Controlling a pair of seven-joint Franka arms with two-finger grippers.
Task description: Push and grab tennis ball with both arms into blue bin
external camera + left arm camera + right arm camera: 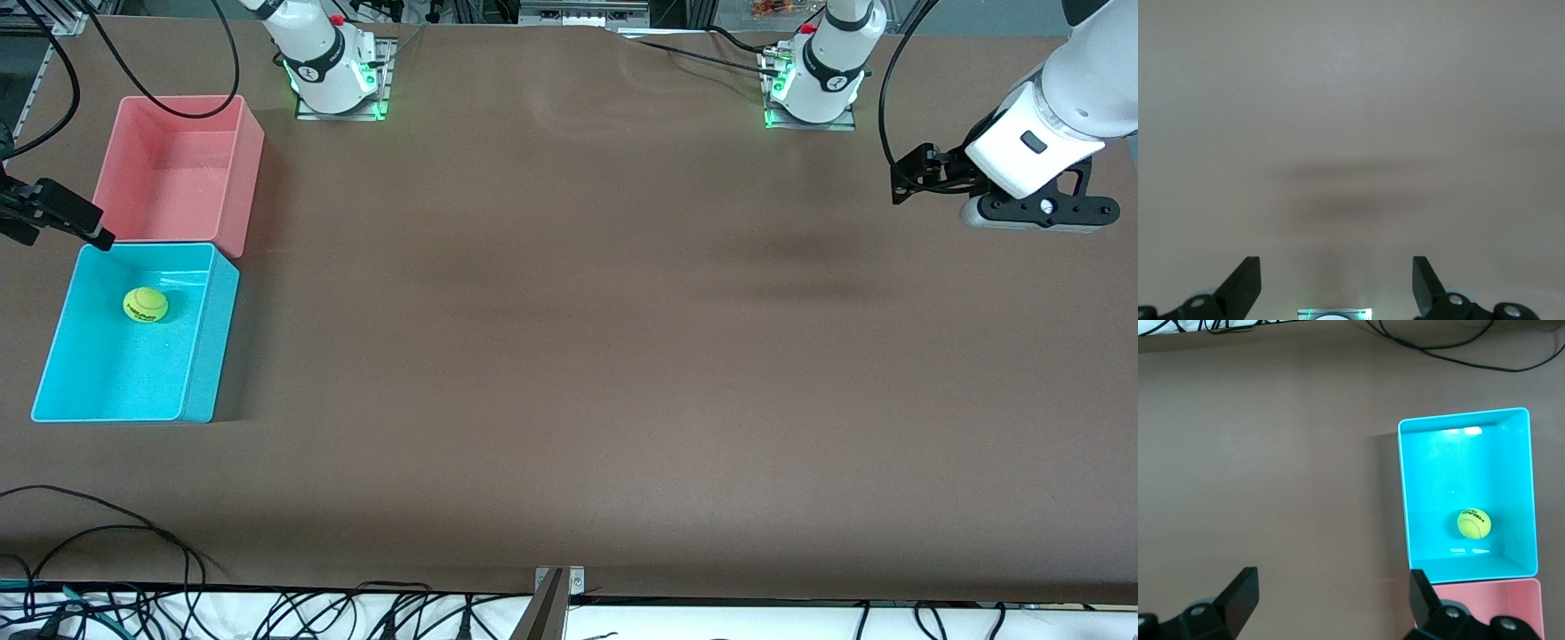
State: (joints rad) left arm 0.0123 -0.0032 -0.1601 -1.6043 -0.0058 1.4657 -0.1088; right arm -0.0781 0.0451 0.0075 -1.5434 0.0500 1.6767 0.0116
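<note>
The tennis ball (145, 305) lies inside the blue bin (212, 342), on its floor toward the end that adjoins the pink tub. In the right wrist view the tennis ball (1473, 523) rests in the blue bin (1404, 500) with nothing touching it. My right gripper (64, 227) hangs open and empty above the table's edge at the right arm's end, beside the corner where the two tubs meet; its black fingers (1242, 589) stand wide apart. My left gripper (900, 182) is raised over bare table at the left arm's end, open and empty (1336, 280).
A pink tub (242, 178) of the same size stands against the blue bin, farther from the front camera. Black cables (107, 533) trail over the table's front edge. Brown tabletop (569, 356) stretches between the arms.
</note>
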